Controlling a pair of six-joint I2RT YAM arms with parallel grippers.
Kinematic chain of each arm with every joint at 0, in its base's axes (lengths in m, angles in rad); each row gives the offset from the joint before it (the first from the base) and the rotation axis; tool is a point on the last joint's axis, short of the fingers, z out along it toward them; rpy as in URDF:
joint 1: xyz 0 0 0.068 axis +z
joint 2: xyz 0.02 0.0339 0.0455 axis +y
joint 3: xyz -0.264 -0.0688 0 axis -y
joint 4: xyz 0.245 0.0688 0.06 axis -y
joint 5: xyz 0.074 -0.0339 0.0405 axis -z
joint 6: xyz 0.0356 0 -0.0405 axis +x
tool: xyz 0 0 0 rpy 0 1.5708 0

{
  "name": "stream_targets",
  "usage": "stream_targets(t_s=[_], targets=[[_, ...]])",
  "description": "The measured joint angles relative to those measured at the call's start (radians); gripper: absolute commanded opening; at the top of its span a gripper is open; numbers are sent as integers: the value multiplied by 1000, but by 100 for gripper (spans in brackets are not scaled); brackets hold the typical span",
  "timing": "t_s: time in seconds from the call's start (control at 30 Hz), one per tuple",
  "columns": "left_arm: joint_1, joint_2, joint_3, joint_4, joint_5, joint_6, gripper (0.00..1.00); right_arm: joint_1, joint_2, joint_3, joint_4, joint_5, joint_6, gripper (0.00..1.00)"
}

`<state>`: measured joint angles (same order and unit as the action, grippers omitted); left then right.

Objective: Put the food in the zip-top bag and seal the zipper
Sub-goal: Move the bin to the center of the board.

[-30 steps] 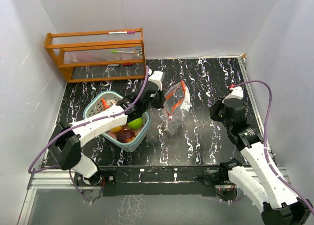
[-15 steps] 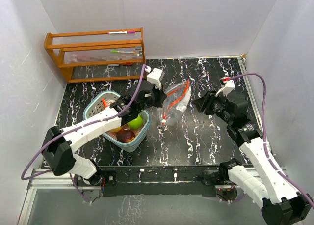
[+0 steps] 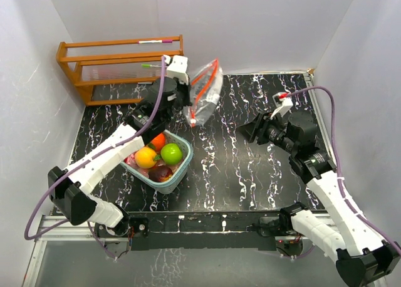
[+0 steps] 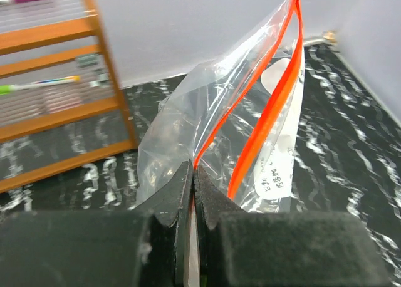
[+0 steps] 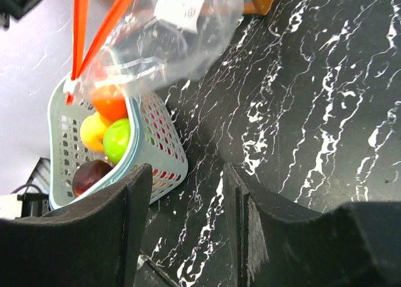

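left gripper (image 4: pixel 193 174) clamped on orange zip edge of bag (image 3: pixel 205 89), bag hanging mouth-up at 12 o'clock, right gripper (image 5: pixel 188 193) at 3 o'clock, fingers apart and empty, food (image 3: pixel 160 156) in basket (image 3: pixel 170 185) at 8 o'clock, orange, yellow, green, dark purple

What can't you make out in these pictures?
Top view: the left arm covers a corner of the basket; fruits lower down are hidden.
Left wrist view: the label on the zip-top bag has print too small to read.
Right wrist view: the picture's edge cuts off the bag's top.
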<state>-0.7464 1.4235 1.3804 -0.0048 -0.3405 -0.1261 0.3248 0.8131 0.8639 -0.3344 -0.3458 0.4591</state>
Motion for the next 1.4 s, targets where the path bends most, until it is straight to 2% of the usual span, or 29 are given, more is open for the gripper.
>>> stream_targets(t_s=[0.2,0.37,0.47,0.67,0.97,1.2,1.4], targets=[[109,-24,0,-49,-47,26,0,130,72,11,12,46,5,52],[114,-100,42,-102,-88,62,0,320,237,29,57,119,5,56],[112,-162,78,-112,-124,82,0,393,370,82,70,134,-8,60],[112,-306,82,-137,-173,102,0,426,524,140,134,133,-13,63],[112,-397,64,-170,-263,156,0,463,679,276,157,121,-16,61],[112,-459,57,-200,-286,172,0,522,799,356,124,147,-46,54],[112,-515,42,-218,-291,172,0,526,845,388,108,212,-68,26]])
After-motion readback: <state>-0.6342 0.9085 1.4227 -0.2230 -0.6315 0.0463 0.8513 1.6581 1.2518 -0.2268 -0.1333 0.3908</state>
